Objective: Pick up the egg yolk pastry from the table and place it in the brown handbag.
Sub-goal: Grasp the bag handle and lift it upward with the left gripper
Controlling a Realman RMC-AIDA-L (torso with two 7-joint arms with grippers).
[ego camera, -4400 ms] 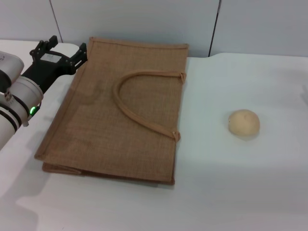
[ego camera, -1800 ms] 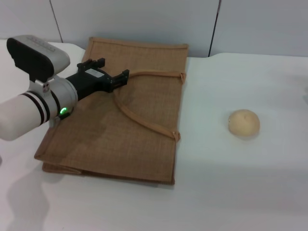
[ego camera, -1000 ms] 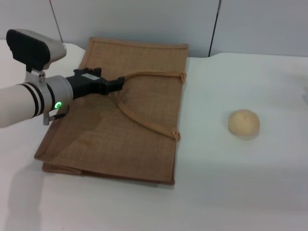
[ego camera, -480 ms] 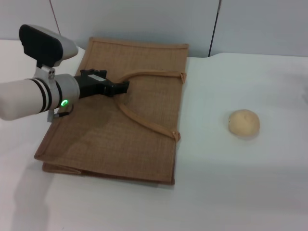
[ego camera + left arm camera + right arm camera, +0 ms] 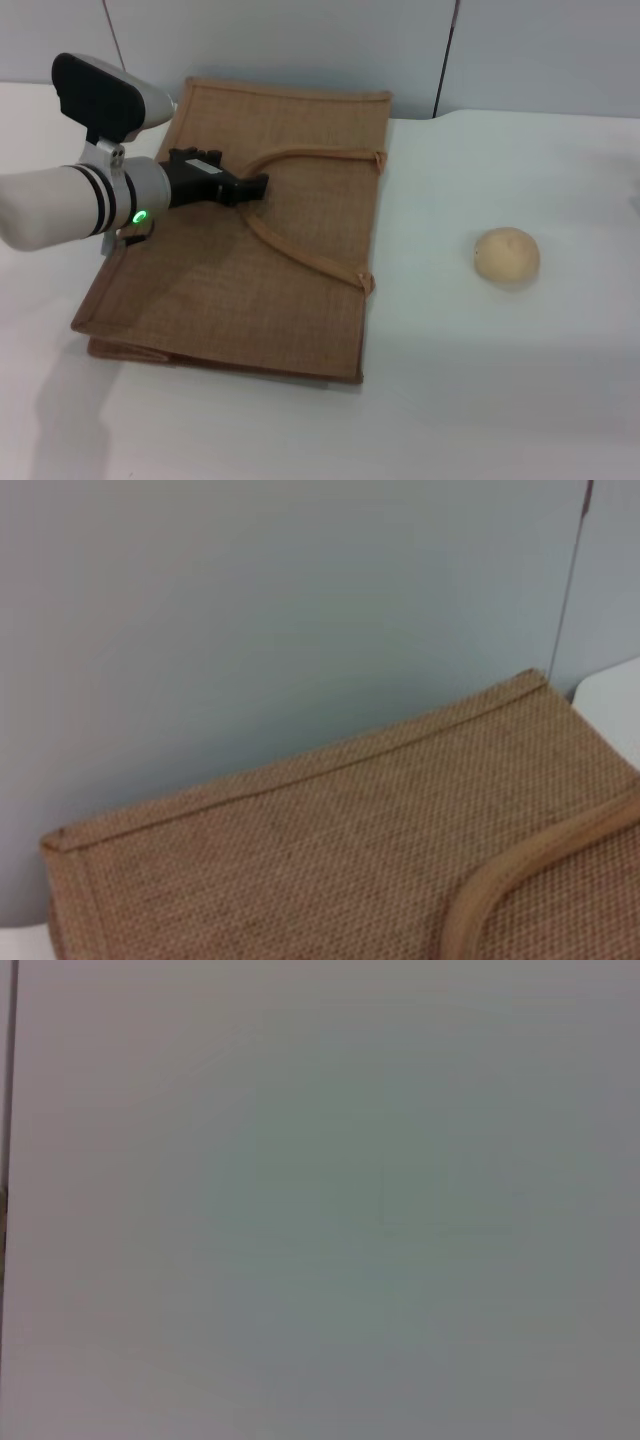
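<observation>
- The left end effector (image 5: 255,187) sits at the curved handle (image 5: 300,250) of the brown bag (image 5: 200,290), at the bend of its loop; I can't tell whether it has closed on the strap.
- The bag lies flat on the counter (image 5: 500,400), its long axis running away from the robot.
- The pastry (image 5: 507,255) rests well to the bag's right, apart from it, on the unseen right arm's side.

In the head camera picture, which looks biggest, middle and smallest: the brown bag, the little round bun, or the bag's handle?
1. brown handbag, biggest by far.
2. handle, a long thin loop lying on the bag.
3. egg yolk pastry, smallest.
</observation>
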